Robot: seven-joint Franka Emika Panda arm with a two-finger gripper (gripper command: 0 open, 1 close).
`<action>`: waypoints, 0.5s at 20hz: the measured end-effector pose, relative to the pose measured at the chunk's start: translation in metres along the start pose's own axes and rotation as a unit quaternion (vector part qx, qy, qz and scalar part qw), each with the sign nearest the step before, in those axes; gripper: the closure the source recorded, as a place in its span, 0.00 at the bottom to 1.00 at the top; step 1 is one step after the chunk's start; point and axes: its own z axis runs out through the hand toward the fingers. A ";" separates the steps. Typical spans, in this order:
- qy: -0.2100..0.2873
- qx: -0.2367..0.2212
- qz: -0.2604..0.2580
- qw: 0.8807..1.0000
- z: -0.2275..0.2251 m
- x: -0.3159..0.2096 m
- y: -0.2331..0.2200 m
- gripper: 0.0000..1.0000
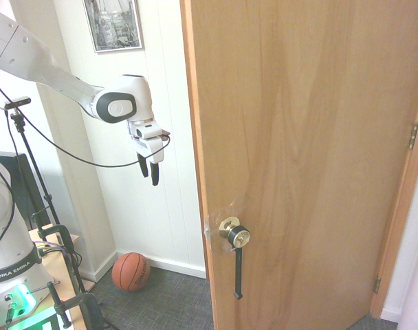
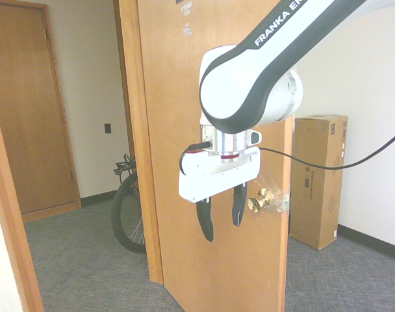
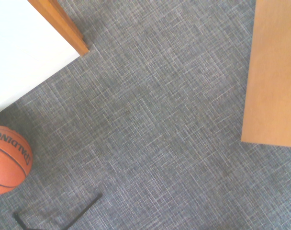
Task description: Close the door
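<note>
My gripper hangs with fingers spread, holding nothing, just beside the edge of the tall light-brown wooden door, which stands ajar. It looks big, hard and heavy, so I'd push its flat face above the round brass knob.

The arm is built of glossy white rounded shells with dark grey joint bands; "FRANKA EMIKA" is printed in white on the dark band beside the door, and on a second band in the first exterior view. A grey oval cap is set into the wrist housing. The gripper is made of a flat white block from which two black tapered fingers project. A thin black cable is plugged into the wrist.
</note>
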 end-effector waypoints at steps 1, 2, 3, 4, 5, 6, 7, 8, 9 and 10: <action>0.000 0.000 0.000 1.000 0.000 0.000 0.000 0.00; 0.000 0.002 -0.002 1.000 -0.001 0.002 0.002 0.00; 0.000 0.002 -0.002 1.000 -0.002 0.002 0.002 0.00; 0.000 0.004 -0.002 1.000 -0.003 0.003 0.003 0.00; -0.001 0.008 -0.002 1.000 -0.005 0.004 0.004 0.00; -0.002 0.011 -0.003 1.000 -0.007 0.004 0.006 0.00; -0.001 0.013 -0.002 1.000 -0.009 0.005 0.011 0.00; -0.002 0.015 0.001 1.000 -0.010 0.004 0.018 0.00; -0.004 0.016 0.004 1.000 -0.013 0.003 0.026 0.00; -0.005 0.018 0.009 1.000 -0.017 0.003 0.035 0.00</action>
